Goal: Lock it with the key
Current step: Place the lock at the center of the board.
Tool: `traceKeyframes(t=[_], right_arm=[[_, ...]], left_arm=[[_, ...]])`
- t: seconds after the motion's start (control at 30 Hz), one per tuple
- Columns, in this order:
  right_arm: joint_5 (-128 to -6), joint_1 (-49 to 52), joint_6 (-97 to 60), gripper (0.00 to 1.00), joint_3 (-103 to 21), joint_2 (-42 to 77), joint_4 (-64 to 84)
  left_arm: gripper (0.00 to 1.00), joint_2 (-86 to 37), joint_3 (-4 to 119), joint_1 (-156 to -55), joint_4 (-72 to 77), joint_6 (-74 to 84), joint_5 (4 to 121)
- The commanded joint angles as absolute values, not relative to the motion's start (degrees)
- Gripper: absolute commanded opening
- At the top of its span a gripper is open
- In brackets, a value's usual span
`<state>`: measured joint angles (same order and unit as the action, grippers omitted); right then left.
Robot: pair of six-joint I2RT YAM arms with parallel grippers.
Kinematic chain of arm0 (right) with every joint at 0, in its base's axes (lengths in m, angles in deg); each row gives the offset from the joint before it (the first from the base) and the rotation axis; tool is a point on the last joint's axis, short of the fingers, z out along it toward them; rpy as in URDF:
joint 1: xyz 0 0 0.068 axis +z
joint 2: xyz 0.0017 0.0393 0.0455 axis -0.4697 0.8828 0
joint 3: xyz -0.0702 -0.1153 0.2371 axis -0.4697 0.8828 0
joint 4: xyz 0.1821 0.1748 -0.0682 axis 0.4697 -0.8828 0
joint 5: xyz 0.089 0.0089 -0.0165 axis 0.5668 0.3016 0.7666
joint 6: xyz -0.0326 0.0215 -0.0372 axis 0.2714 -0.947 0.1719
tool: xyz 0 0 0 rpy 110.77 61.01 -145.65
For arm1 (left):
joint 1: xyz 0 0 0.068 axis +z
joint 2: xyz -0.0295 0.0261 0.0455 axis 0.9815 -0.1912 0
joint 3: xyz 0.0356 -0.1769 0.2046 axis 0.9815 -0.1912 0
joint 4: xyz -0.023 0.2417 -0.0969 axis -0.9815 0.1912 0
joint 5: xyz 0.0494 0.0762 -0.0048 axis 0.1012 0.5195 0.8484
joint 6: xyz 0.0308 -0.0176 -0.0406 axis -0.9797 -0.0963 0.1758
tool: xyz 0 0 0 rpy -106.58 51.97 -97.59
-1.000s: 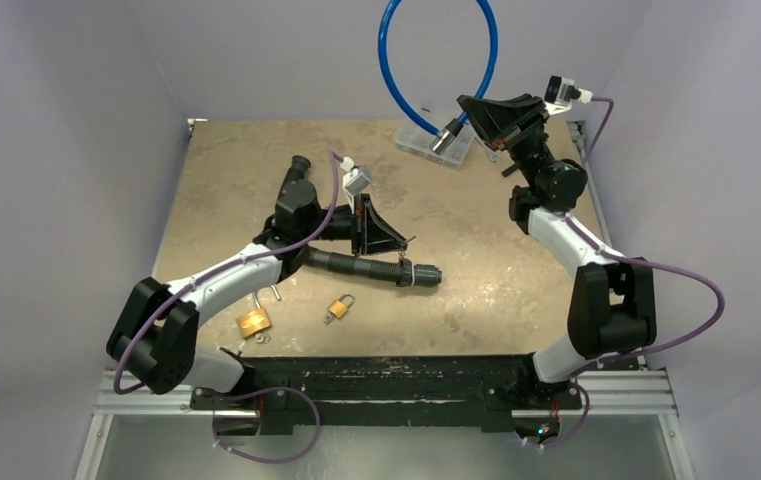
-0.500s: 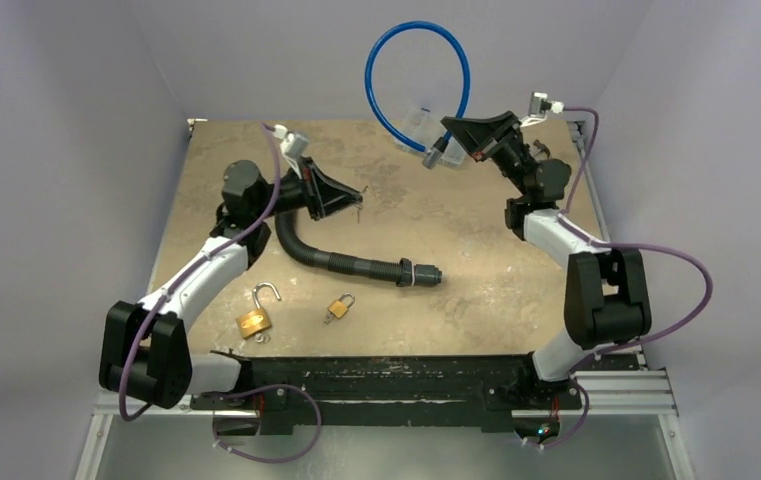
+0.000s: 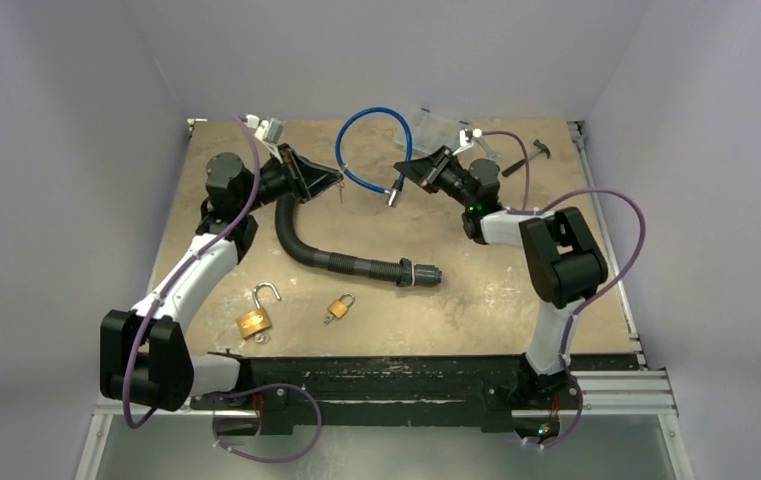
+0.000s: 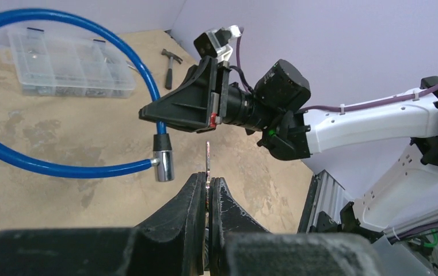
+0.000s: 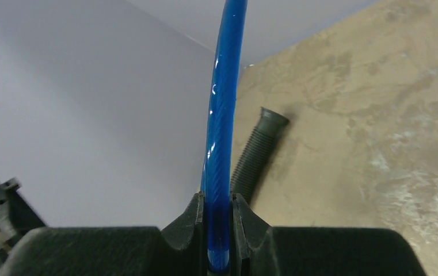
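Your left pincer is pressed together on the key over the far-left part of the bench. The blade sticks straight out past the tips, which leaves it free to enter a keyhole. Nearer you, the black corrugated hose curves across the middle of the bench. By the near edge lie an open padlock, its shackle swung up, and a smaller padlock just to its right; neither is being handled.

Further right, the blue cable lock stands as a loop above the far edge. Both cable ends seem to meet at its metal lock head, which hangs near the key tip but apart from it. Your right pincer is pinching the cable just above that head, lifted off the bench so the head is presented to the key.

I cannot tell where the keyhole faces. You will likely need it turned in line with the blade before closing the gap.

A clear organiser box and a hammer sit toward the far-right corner.
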<state>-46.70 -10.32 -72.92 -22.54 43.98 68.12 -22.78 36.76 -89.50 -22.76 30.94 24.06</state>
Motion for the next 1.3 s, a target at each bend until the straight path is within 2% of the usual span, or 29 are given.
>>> traceKeyframes(t=[0.0, 0.2, 0.5, 0.53, 0.57, 0.7, 0.73, 0.93, 1.03, 1.17, 1.27], right_arm=[[-52.2, -9.6, -72.5, 0.0, -28.6, 47.6, 69.2], [-51.4, -8.0, -75.6, 0.0, -34.1, 55.8, 68.3], [-52.7, -6.4, -76.0, 0.0, -37.6, 61.6, 64.2], [-52.8, -6.4, -76.0, 0.04, -38.0, 62.1, 64.0], [-53.0, -6.4, -75.9, 0.13, -38.4, 62.5, 63.7], [-53.0, -6.3, -75.0, 0.17, -41.9, 64.7, 61.7], [-52.8, -6.3, -74.7, 0.21, -43.5, 65.6, 60.6], [-51.5, -6.3, -73.8, 0.57, -47.8, 67.6, 56.9], [-52.9, -6.6, -70.9, 0.72, -46.1, 64.4, 55.1], [-56.6, -7.1, -63.5, 0.97, -44.1, 58.5, 48.5], [-59.3, -7.6, -59.8, 0.99, -43.6, 54.3, 42.8]], left_arm=[[0.0, -23.6, 40.6, -89.2, -19.3, 27.4, 27.9], [0.0, -25.2, 41.9, -89.2, -17.7, 25.7, 29.5], [0.0, -28.1, 42.4, -89.3, -16.9, 24.7, 33.2], [0.0, -28.5, 42.5, -89.3, -17.0, 24.7, 33.5], [0.0, -28.9, 42.5, -89.3, -17.0, 24.7, 33.9], [0.0, -31.3, 42.9, -89.3, -17.8, 25.2, 35.0], [0.0, -32.1, 43.1, -89.3, -18.2, 25.5, 35.2], [0.0, -37.7, 45.4, -89.5, -19.3, 26.4, 35.8], [0.0, -40.3, 47.2, -90.7, -19.0, 25.3, 37.1], [0.0, -43.1, 50.4, -94.1, -16.6, 21.4, 41.8], [0.0, -45.7, 53.3, -96.4, -15.0, 19.5, 45.8]])
